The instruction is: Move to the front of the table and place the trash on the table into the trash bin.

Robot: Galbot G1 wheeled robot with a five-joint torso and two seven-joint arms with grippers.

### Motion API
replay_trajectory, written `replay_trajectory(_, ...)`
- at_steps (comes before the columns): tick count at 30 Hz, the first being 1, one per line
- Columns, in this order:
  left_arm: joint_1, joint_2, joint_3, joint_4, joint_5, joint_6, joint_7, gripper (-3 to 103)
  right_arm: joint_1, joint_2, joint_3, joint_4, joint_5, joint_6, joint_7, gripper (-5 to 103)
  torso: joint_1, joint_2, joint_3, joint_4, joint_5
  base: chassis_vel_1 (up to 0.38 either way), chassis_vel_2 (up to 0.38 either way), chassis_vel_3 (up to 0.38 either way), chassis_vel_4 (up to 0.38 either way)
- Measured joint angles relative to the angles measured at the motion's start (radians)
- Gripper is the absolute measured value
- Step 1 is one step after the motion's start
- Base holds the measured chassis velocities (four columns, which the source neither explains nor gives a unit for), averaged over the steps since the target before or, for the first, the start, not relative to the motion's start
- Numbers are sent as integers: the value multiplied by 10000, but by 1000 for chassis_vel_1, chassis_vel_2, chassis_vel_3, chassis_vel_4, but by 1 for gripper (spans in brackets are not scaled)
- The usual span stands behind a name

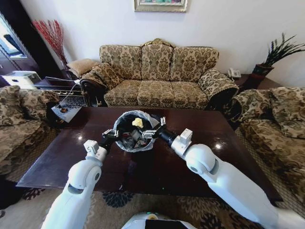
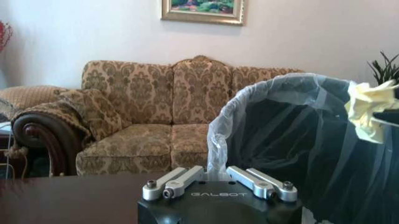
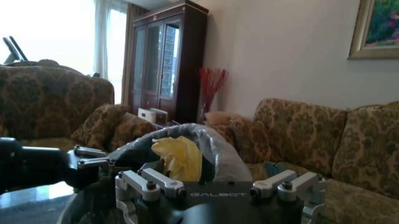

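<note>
Yellow trash (image 1: 137, 122) hangs over the bin (image 1: 125, 143), right tool (image 1: 153, 128) beside.

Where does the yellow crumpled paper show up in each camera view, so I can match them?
Head view: the yellow crumpled paper sits in the upper part of the trash bin opening, between the two pincers.
Left wrist view: the paper is at the right edge, by the bin's far rim.
Right wrist view: it is centre, just above the pincer body.
Shared landmark: the bin's translucent white liner.
</note>
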Motion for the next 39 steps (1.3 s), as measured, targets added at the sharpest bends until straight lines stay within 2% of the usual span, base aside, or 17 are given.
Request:
replay_trajectory(16, -22, -20, 40, 42, 15, 0, 21, 1, -231, -206, 181, 38, 12, 52, 359, 100, -1, 0, 0, -1, -1, 0, 0, 0, 0)
replay_trajectory(19, -31, -26, 64, 62, 20, 0, 28, 1, -234, -203, 185, 38, 14, 150, 349, 100, -1, 0, 0, -1, 0, 0, 0, 0, 0)
replay_trajectory(24, -43, -21, 80, 104, 24, 0, 32, 1, -174, -108, 173, 12, 209, 794, -116, 100, 0, 0, 0, 0, -1, 0, 0, 0, 0)
replay_trajectory(29, -42, 18, 2, 114, 20, 0, 35, 1, -206, -106, 207, 323, 455, 890, -148, 100, -1, 0, 0, 1, -1, 0, 0, 0, 0)
replay_trajectory(39, 10, -30, -284, 58, -31, -2, -18, 1, -979, -331, 847, 1392, 657, 310, 1090, 100, -1, 0, 0, -1, -1, 0, 0, 0, 0)
